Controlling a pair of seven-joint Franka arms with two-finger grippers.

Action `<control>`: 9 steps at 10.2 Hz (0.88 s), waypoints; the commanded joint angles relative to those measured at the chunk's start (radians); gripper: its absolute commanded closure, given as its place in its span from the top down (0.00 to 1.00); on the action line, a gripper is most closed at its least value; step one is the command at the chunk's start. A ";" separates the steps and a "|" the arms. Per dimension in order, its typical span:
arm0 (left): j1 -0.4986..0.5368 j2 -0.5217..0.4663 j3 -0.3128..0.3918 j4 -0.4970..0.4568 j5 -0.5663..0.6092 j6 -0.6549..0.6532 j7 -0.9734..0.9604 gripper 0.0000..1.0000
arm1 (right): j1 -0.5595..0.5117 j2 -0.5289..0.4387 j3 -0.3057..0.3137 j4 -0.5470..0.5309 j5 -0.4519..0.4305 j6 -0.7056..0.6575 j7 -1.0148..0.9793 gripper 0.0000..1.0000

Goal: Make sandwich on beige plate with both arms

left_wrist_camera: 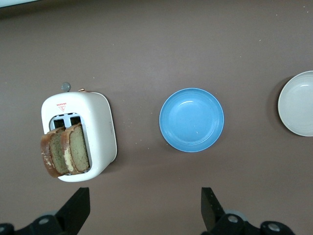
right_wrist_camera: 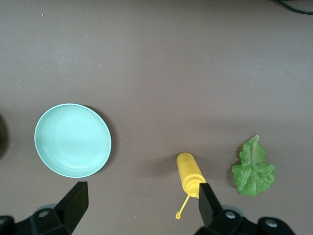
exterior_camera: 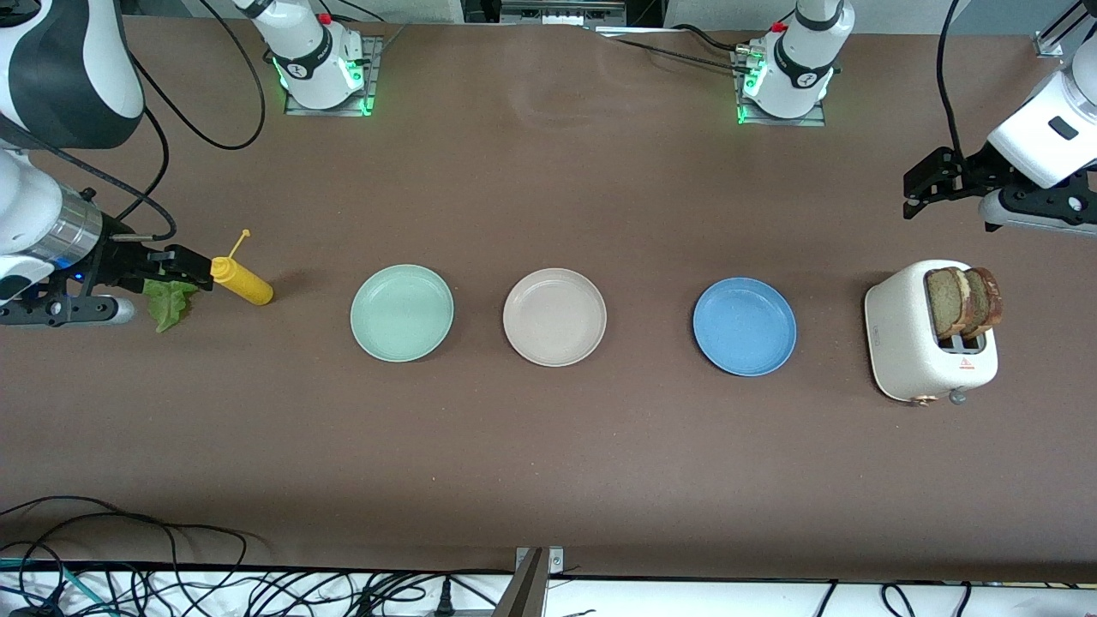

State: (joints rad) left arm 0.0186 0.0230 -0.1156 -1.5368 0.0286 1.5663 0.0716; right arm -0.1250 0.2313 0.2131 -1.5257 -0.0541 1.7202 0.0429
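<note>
The beige plate lies bare in the middle of the table between two other plates; its edge shows in the left wrist view. Two brown bread slices stand in a white toaster at the left arm's end, also seen in the left wrist view. A green lettuce leaf lies at the right arm's end and shows in the right wrist view. My left gripper is open and empty, over bare table beside the toaster. My right gripper is open and empty, over the table by the lettuce.
A mint-green plate lies toward the right arm's end, a blue plate toward the left arm's end. A yellow squeeze bottle lies on its side beside the lettuce. Cables hang along the table's front edge.
</note>
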 commanded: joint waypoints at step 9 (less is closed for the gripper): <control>-0.009 -0.006 -0.002 0.001 -0.004 -0.029 0.024 1.00 | -0.001 -0.015 0.005 -0.008 0.017 -0.010 0.008 1.00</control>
State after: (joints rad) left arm 0.0164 0.0230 -0.1176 -1.5370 0.0286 1.5511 0.0750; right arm -0.1247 0.2314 0.2136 -1.5257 -0.0535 1.7190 0.0429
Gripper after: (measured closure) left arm 0.000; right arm 0.000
